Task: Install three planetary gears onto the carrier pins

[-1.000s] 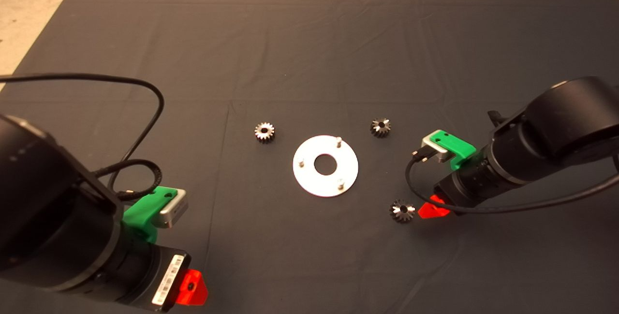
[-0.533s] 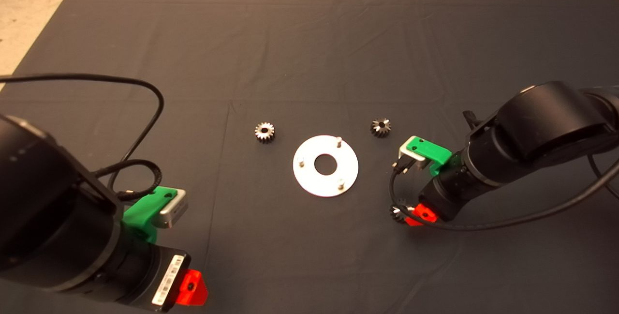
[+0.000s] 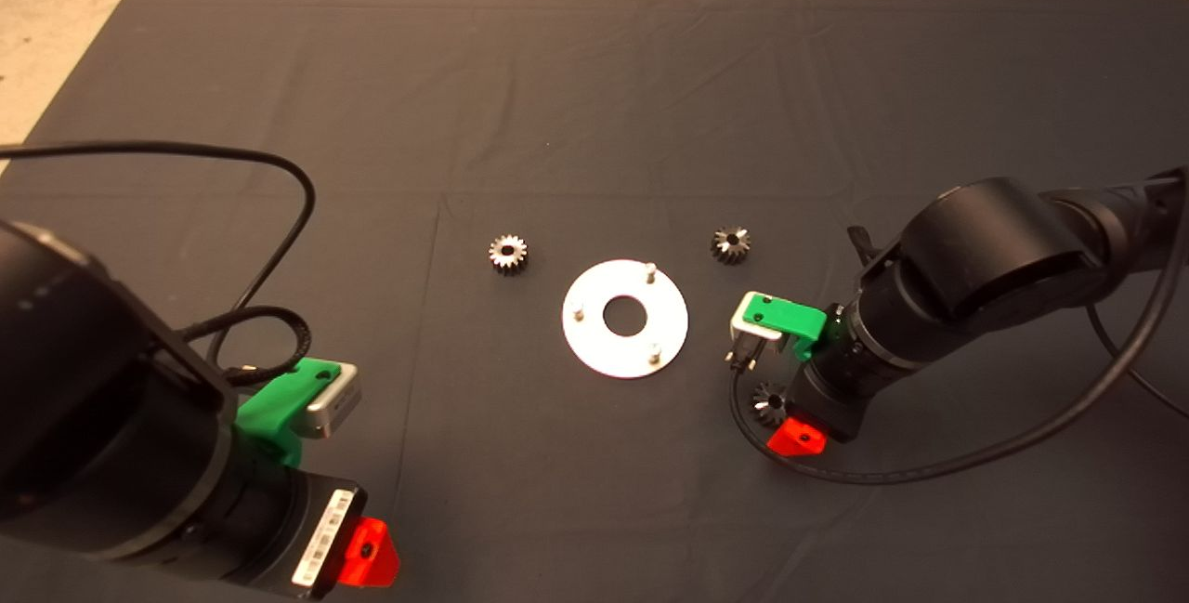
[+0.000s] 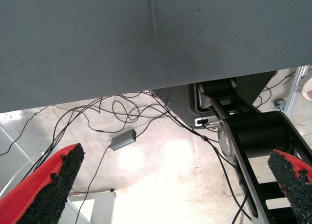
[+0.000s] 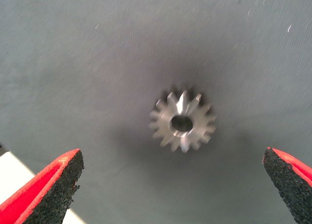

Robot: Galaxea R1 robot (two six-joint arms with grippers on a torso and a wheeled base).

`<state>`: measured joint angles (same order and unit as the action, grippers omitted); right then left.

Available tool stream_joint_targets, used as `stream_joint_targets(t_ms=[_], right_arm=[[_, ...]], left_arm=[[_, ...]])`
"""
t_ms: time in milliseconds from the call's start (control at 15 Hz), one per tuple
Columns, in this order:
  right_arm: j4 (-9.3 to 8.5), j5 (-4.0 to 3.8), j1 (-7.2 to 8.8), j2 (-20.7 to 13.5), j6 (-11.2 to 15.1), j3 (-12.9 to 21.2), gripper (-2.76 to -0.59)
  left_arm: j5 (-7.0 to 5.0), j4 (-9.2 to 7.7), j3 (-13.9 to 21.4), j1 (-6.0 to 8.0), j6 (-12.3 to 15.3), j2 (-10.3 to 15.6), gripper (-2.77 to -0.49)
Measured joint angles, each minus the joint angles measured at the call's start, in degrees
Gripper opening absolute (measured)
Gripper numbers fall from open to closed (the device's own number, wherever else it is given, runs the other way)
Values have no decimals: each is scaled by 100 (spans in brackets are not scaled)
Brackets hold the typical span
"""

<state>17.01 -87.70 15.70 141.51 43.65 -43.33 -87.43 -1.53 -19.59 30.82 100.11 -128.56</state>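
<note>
The silvery-white round disc (image 3: 594, 343) lies at the mat's middle with three carrier pins (image 3: 651, 268) standing around its central hole. Three planetary gears lie flat on the mat: one (image 3: 508, 254) left of the disc, one (image 3: 731, 243) to its upper right, one (image 3: 767, 400) to its lower right. My right gripper (image 3: 788, 417) hovers over that lower-right gear, partly covering it. In the right wrist view the gear (image 5: 183, 121) sits centred between the open fingers of the right gripper (image 5: 170, 160), untouched. My left gripper (image 3: 367, 557) waits open at the lower left.
Black cables loop from both arms across the mat (image 3: 594, 101). The left wrist view shows the mat's edge (image 4: 146, 63), with floor cables and a small grey box (image 4: 123, 139) beyond it.
The right arm has swung left and turned, bringing its gripper from beside the lower-right gear to directly over it. The left arm, disc and gears have not moved.
</note>
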Motion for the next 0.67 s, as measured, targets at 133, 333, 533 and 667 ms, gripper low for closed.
stream_joint_targets(t_ms=[133,333,533,667], right_arm=[[2,2,-2,107,-134,-54,-60],[5,4,-35,222,-257,-104,-61],[9,2,-30,235,-361,-115,-61],[9,2,-30,233,-407,-115,-61]], left_arm=[[0,2,0,0,0,0,-51],[0,0,0,0,0,0,-51],[0,1,0,0,-2,0,-51],[0,2,0,0,0,0,-51]])
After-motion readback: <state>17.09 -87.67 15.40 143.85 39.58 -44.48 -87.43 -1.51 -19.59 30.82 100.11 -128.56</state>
